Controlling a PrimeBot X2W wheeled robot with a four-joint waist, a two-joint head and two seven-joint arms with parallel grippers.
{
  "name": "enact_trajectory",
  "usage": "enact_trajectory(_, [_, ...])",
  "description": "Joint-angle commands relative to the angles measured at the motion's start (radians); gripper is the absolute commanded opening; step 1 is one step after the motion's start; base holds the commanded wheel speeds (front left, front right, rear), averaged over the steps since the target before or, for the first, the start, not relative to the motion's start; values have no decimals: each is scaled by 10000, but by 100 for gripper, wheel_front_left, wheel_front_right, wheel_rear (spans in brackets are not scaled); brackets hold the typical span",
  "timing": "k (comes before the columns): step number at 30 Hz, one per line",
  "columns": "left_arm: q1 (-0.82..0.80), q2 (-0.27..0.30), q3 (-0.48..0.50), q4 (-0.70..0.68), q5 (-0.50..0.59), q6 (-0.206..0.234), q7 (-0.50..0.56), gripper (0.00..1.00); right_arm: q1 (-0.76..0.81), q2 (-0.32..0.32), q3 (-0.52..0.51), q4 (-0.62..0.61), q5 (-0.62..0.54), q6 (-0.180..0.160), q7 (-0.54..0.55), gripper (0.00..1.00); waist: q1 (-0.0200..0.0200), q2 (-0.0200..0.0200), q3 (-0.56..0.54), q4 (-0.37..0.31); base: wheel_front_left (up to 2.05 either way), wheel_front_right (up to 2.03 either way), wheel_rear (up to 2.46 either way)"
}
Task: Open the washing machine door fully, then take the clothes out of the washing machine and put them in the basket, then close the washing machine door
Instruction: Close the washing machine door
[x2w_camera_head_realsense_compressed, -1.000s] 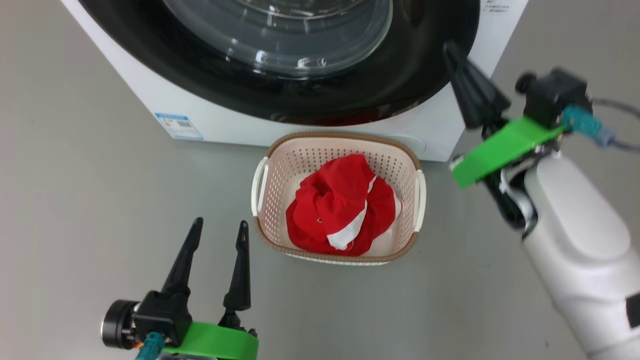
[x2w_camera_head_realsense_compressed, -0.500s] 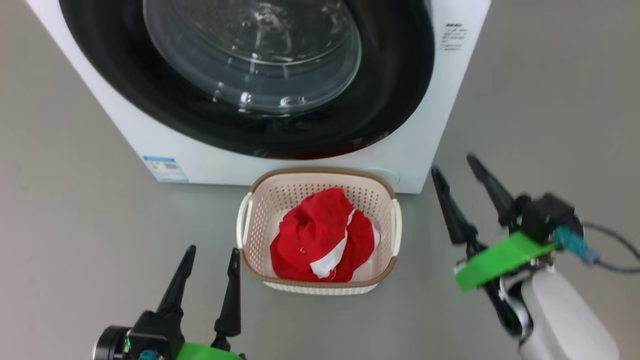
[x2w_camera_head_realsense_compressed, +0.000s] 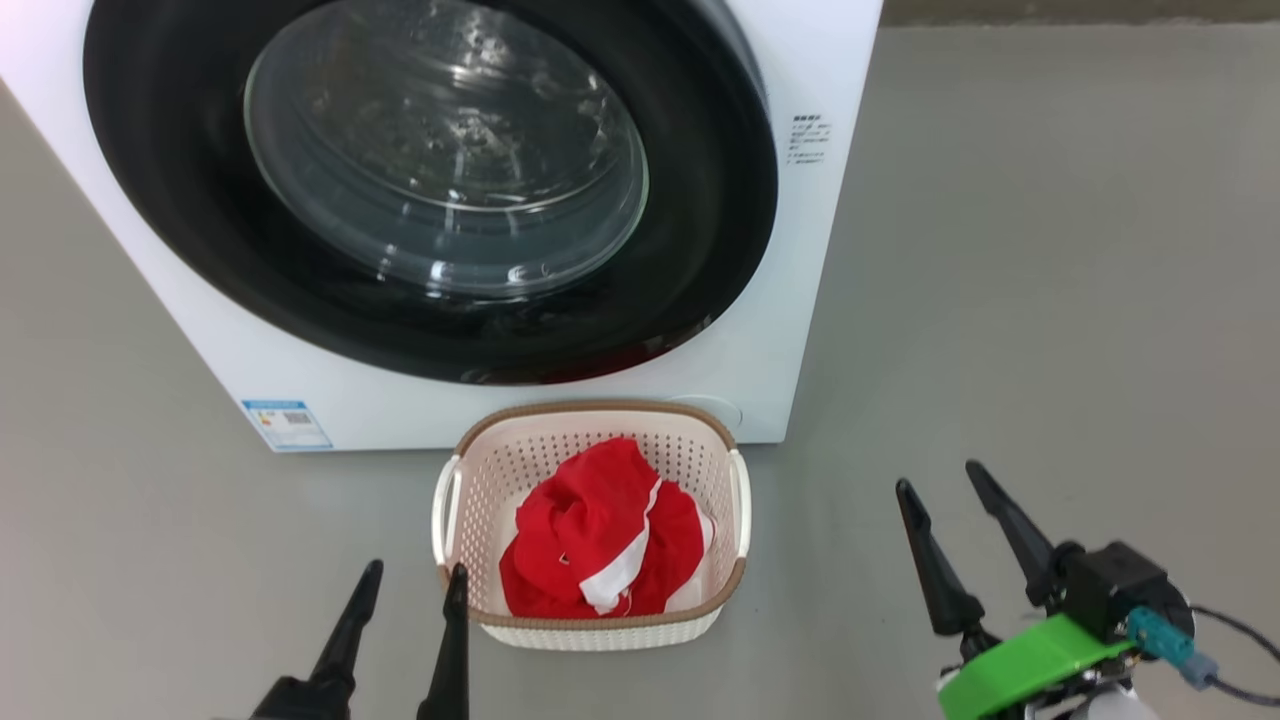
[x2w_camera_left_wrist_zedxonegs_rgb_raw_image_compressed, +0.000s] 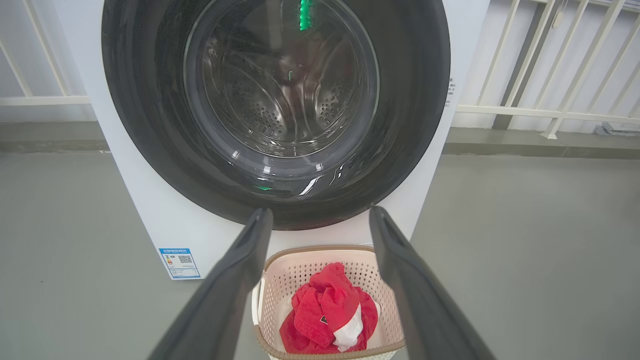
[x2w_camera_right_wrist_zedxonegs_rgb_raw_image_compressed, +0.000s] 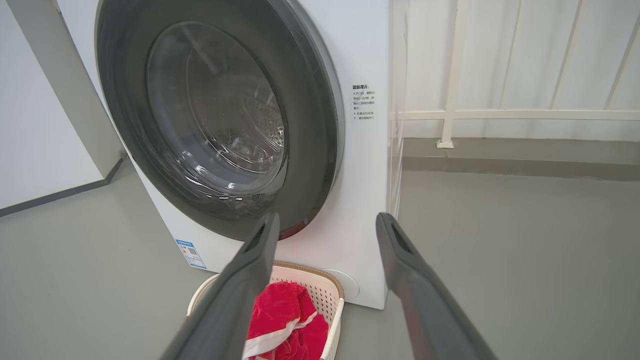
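The washing machine door (x2w_camera_head_realsense_compressed: 445, 160) lies closed against the front of the washing machine (x2w_camera_head_realsense_compressed: 800, 300), its black rim close to the cabinet's right edge. The basket (x2w_camera_head_realsense_compressed: 590, 408) stands on the grey floor (x2w_camera_head_realsense_compressed: 1050, 300) just before the machine's lower edge, with the red clothes (x2w_camera_head_realsense_compressed: 590, 540) heaped inside. The left gripper (x2w_camera_head_realsense_compressed: 415, 568) hovers released and empty by the basket's near left corner. The right gripper (x2w_camera_head_realsense_compressed: 938, 476), also spread and empty, hangs over open floor well to the basket's right.

My fingers (x2w_camera_left_wrist_zedxonegs_rgb_raw_image_compressed: 225, 300) are long, black, tapered. My right gripper (x2w_camera_head_realsense_compressed: 940, 480) wears a green bracket (x2w_camera_head_realsense_compressed: 1020, 665), a black block (x2w_camera_head_realsense_compressed: 1105, 590) and, I think, a teal plug (x2w_camera_head_realsense_compressed: 1160, 635).
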Motion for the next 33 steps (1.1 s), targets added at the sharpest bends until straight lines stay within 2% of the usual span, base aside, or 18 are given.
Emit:
enact_trajectory(1, [-73,177,383,-294,-71,37,27,100,20,4,155,-320,-117,-11,-63,100,1,-1,-207,-174,0,0,0])
enact_trajectory(17, [560,364,308,-476,-197,137,151,100,1503,142,-421,-1160,-449,-11,267,100,1,-1,-754,-390,0,0,0])
enact_trajectory(33, [649,404,263,-487,-332,187,86,100,1766,192,-625,-1432,-539,-11,532,100,1,-1,-822,-464,0,0,0])
